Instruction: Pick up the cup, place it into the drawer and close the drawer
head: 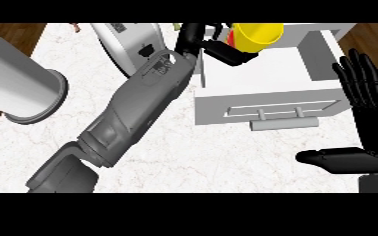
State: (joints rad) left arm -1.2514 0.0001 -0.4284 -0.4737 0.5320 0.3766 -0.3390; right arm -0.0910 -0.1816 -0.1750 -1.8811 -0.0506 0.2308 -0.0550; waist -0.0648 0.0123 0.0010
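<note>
The white marbled surface (170,155) fills most of the head view, with brown wood showing at its upper corners. On it at the right stands a white drawer (266,87), pulled open, its front panel with a grey bar handle (284,124) facing the lower edge. At the left edge lies a big grey cylinder (29,92), and behind the arm sits a white rounded appliance (129,42). The left forearm (133,115) runs diagonally from the lower left up to the drawer's back left corner. There the left hand (221,50) has its fingers (229,55) curled round the lower side of the yellow cup (258,35), holding it over the back of the open drawer; whether the cup's base touches the drawer's floor cannot be told. The right hand (358,125) rests at the right edge, just beside the drawer, fingers straight and spread upward, thumb out to the left, touching nothing.
</note>
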